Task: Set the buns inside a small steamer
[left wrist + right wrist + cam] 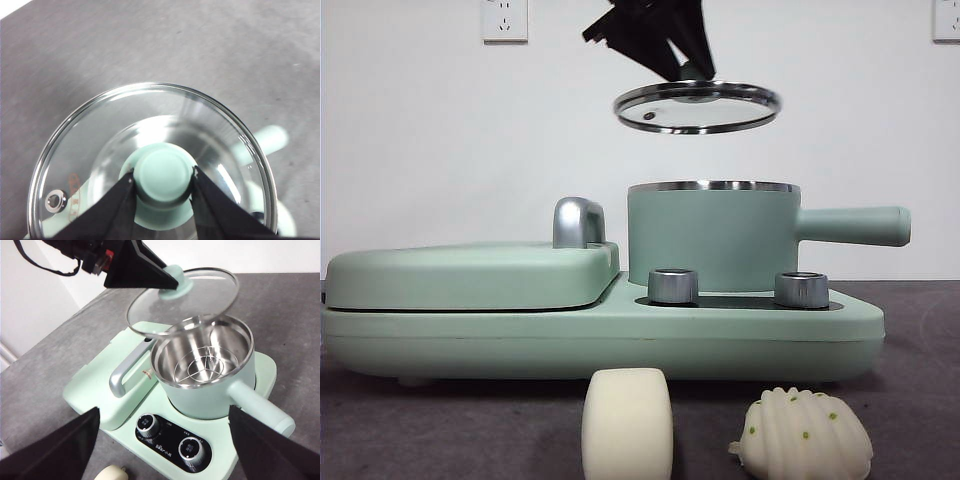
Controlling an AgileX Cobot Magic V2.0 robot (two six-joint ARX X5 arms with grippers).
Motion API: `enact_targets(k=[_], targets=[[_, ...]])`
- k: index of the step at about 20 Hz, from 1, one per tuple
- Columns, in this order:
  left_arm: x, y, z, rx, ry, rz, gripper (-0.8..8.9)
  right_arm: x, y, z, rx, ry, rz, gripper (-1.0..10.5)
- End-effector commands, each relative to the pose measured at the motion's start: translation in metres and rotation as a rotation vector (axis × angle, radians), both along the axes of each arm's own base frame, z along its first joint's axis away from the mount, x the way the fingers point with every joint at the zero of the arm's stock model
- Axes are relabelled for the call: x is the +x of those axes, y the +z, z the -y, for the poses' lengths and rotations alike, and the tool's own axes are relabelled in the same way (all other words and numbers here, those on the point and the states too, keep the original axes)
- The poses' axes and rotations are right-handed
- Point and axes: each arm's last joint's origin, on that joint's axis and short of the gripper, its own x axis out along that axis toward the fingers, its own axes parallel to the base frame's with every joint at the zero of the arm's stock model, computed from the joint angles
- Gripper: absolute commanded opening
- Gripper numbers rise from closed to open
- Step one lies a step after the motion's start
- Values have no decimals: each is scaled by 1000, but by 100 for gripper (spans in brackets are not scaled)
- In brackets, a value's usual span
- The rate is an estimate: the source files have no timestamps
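The mint-green small steamer (712, 235) stands open on its base, its long handle pointing right; the right wrist view shows its steel inside with a wire rack (202, 362). My left gripper (163, 176) is shut on the green knob of the glass lid (697, 107) and holds the lid in the air above the pot. It also shows in the right wrist view (172, 281). The smooth cream bun (627, 423) and the white ridged bun with green specks (803, 435) lie on the table in front of the base. My right gripper (165, 440) is open and empty, above the base's front.
The flat lidded griddle (470, 275) with a chrome handle (577, 221) takes the left half of the base. Two knobs (673, 285) (801, 289) sit on the front panel. A white wall stands behind the grey table.
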Motion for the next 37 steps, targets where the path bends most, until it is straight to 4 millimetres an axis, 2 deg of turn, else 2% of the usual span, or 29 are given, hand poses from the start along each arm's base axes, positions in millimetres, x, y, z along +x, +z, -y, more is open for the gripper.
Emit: enact_targets(k=[1,3,10,15,18,22,28,33,37], targets=[[12,9,-12,-20,33,40,55,-1,5,0,-1,6,17,410],[22,9,-27,-19,76,41,55,-1,4,-2,1,18,2,410],[59,9,-99,-15,268,42,50,2,2,-8,1,67,-20,410],[76,9,-150,-11,395,40,50,3,2,-9,50,54,-78,410],[80,9,-170,-11,442,44,46,9,5,-21,100,106,-170,394],[83,9,-180,-13,468,50,46,22,12,-56,70,207,-280,364],[83,10,-181,-18,469,59,46,38,2,-138,-131,259,-476,365],[84,10,-181,-18,469,60,46,43,-28,-199,-371,270,-647,365],[83,10,-181,-18,469,59,46,40,-64,-231,-486,285,-747,367]])
